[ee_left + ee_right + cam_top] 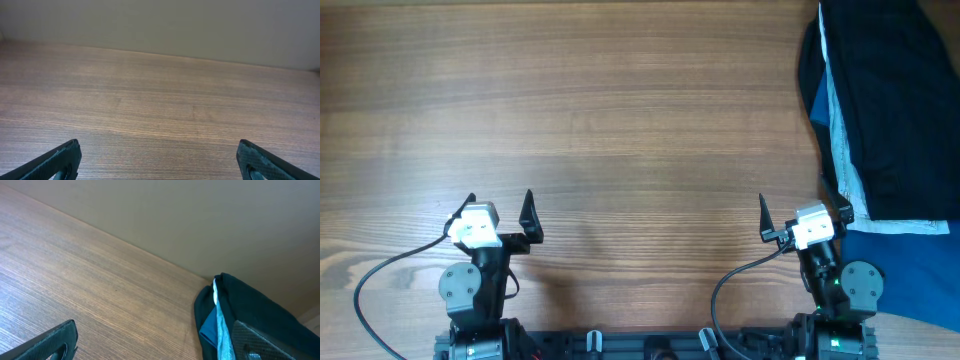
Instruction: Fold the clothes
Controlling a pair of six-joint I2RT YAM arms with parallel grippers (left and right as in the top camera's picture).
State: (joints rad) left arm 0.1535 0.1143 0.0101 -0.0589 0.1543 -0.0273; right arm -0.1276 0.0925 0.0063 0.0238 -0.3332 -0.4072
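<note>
You find the left gripper [500, 208] at the near edge of the brown wood-grain table [620, 120], left of centre; its jaws stand wide apart and hold nothing (the left wrist view shows only bare wood between the two black fingers [55, 162]). The right gripper [803, 212] sits at the near edge on the right side; its jaws are likewise spread wide and empty; its outer finger stands just beside the edge of the pile, and you cannot tell whether it touches.

You locate the black soft-fabric shorts [895, 100] at the far right corner of the table, crumpled on top of a pile and running out of frame at the top and right; they lie well apart from the left gripper. A pale-blue denim garment [836, 130] shows as a thin strip along the left edge of the shorts; a plain bright-blue cloth [910, 280] lies beneath, reaching the near edge beside the right arm's base.
</note>
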